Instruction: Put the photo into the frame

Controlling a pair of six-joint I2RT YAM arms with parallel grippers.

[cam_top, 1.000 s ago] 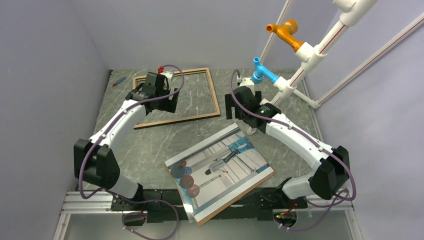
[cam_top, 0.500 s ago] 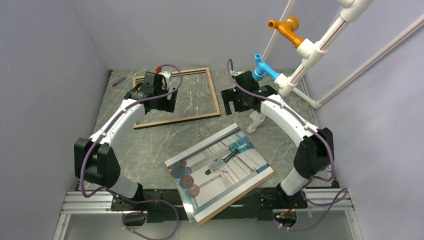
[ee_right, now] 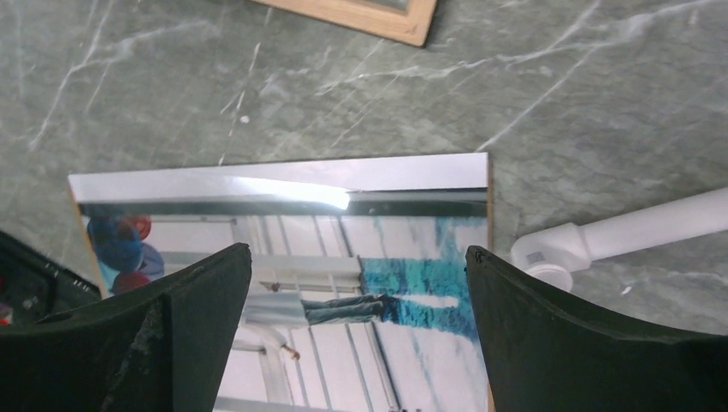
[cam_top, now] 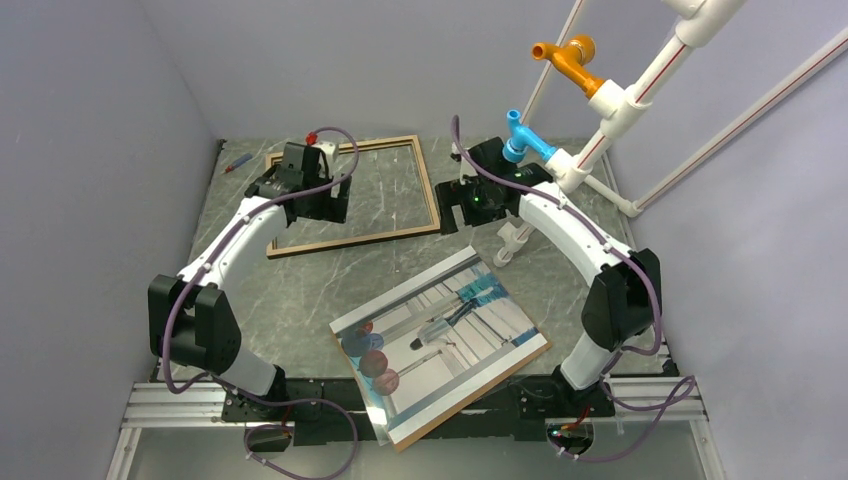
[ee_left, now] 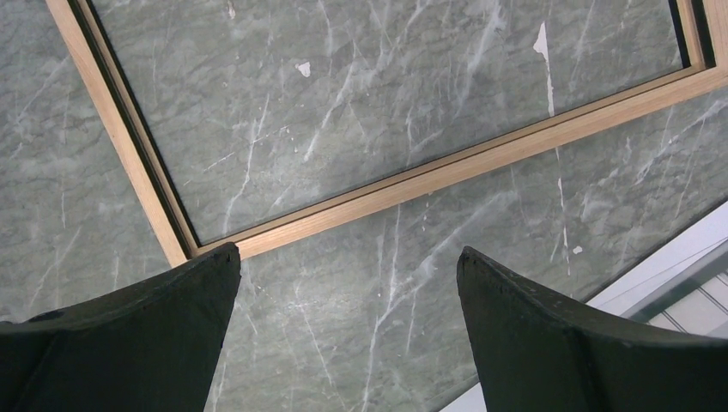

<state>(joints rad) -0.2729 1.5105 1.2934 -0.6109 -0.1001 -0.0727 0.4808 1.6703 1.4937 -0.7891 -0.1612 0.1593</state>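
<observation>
- Two grippers, both released, nothing between the jaws.
- Left gripper (ee_left: 348, 257): above the near rail of the frame (cam_top: 428, 190), close to one of its corners.
- Frame: flat on the table (cam_top: 310, 290) towards the far edge, left of centre, light wood face up.
- Right gripper (ee_right: 359, 253): above the far edge of the photo (cam_top: 440, 340), just off the frame's near right corner.
- Photo: picture side up at the table's near edge, on a brown backing board (cam_top: 490, 388), apart from the frame.

frame (cam_top: 370, 238) at back, photo (cam_top: 440, 340) nr front edge, well apart
</observation>
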